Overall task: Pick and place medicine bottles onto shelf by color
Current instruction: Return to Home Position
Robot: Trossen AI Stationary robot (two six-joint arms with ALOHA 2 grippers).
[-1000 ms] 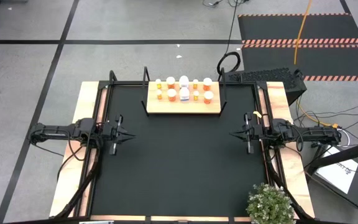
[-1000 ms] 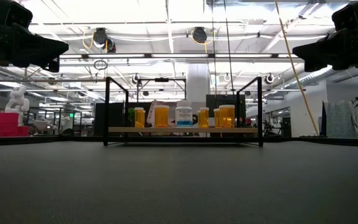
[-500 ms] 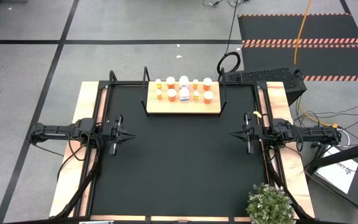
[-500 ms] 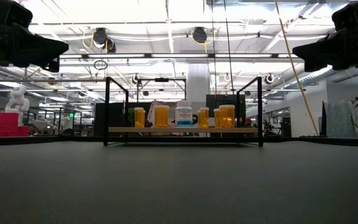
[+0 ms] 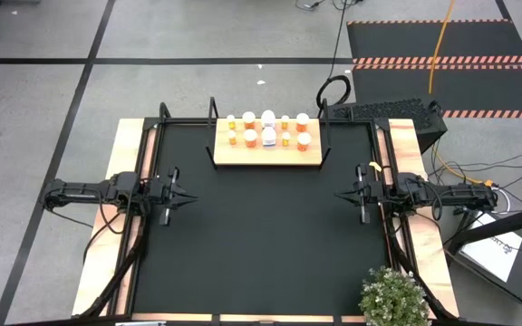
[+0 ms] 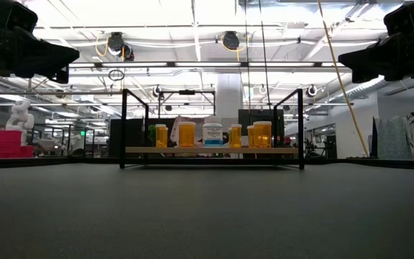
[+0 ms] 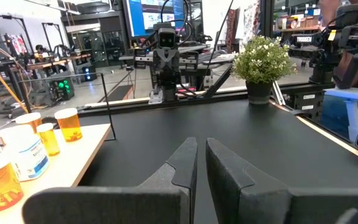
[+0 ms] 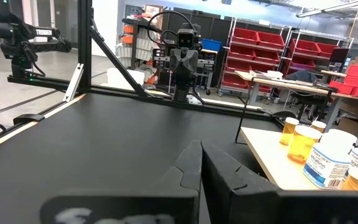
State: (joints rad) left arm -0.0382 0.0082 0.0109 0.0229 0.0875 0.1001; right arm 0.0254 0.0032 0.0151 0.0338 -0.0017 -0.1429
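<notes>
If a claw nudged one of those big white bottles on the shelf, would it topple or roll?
Probably hard to topple: each white bottle looks squat and stands upright on the shelf. On its side, its round body would likely roll. Orange bottles stand close beside it, so a push may shove them too.

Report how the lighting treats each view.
Low view: ceiling lights glare, so the left arm and right arm, parked at the table's sides, are silhouettes; the medicine bottles on the shelf glow backlit. High view: even light, no glare on the black mat. Wrist views: a pale sheen on that mat.
</notes>
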